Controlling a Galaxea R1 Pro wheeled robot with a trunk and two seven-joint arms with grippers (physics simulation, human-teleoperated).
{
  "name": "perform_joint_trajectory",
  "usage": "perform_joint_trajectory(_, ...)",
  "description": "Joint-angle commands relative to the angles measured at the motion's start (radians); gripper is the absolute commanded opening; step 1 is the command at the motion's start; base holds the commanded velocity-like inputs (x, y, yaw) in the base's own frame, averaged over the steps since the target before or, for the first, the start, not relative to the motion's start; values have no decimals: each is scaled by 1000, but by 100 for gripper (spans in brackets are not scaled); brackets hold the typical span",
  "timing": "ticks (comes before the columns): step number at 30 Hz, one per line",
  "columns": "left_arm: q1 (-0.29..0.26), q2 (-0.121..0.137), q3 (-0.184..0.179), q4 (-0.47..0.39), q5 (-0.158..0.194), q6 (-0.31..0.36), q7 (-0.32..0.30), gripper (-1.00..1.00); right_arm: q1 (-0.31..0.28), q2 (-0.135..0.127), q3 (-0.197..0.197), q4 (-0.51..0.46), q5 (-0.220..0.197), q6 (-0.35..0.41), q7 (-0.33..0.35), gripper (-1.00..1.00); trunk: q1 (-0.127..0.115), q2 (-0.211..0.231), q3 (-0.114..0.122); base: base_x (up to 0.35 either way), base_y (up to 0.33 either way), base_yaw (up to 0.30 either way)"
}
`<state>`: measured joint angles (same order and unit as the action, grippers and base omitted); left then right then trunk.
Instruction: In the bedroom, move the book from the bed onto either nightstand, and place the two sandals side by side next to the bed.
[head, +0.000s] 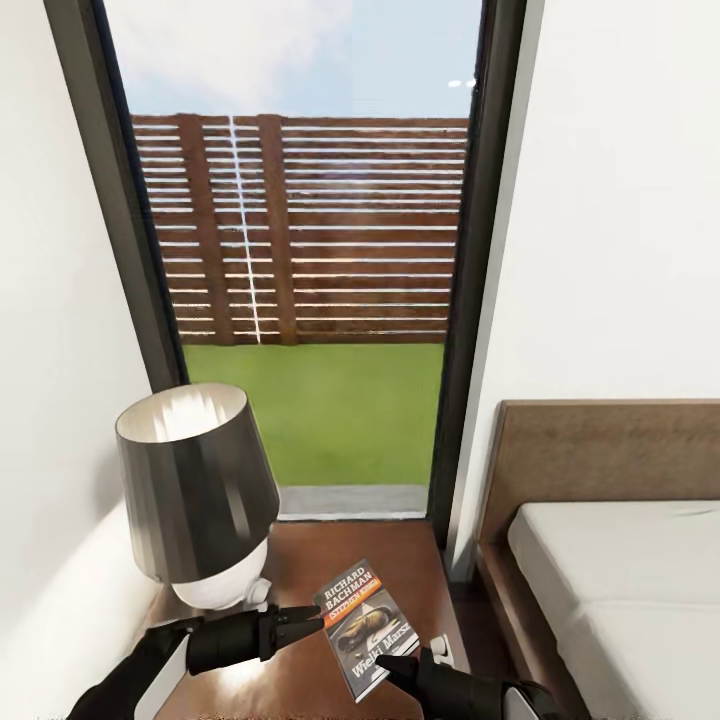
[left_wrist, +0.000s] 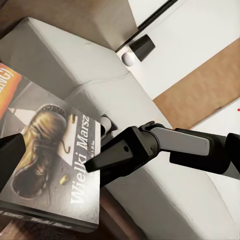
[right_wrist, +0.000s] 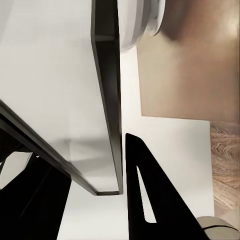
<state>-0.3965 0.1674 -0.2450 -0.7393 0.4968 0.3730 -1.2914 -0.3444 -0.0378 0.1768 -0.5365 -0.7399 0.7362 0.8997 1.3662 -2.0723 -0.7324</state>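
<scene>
Holding the book (head: 362, 627) tilted over the nightstand (head: 400, 560), right fingers (head: 400, 668) pinch its lower corner, left fingers (head: 300, 622) unclear; early release risks sliding off.

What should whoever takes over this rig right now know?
Right gripper: appears shut on the lower edge of the book.
Left gripper: tip at the book's side; open or shut unclear.
Book: tilted over the nightstand, beside the lamp; the bed is to the right.
Done: book is off the bed.
Left: lay it flat, release, then set both sandals next to the bed.
</scene>
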Motion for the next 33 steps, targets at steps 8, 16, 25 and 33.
perform_joint_trajectory(8,-1,1,-5,0,9,11,1,100,-1,-1,4,0,-10,6,-1,-100,31,-57,-26,0,0,0)
perform_joint_trajectory(16,-1,1,-5,1,9,11,1,100,-1,-1,4,0,-9,6,-1,-100,61,-113,-51,0,0,0)
perform_joint_trajectory(25,-1,1,-5,1,9,11,1,100,-1,-1,4,0,-9,6,-1,-100,96,-176,-79,0,0,0)
perform_joint_trajectory(33,-1,1,-5,1,9,11,1,100,-1,-1,4,0,-9,6,-1,-100,126,-232,-104,0,0,0)
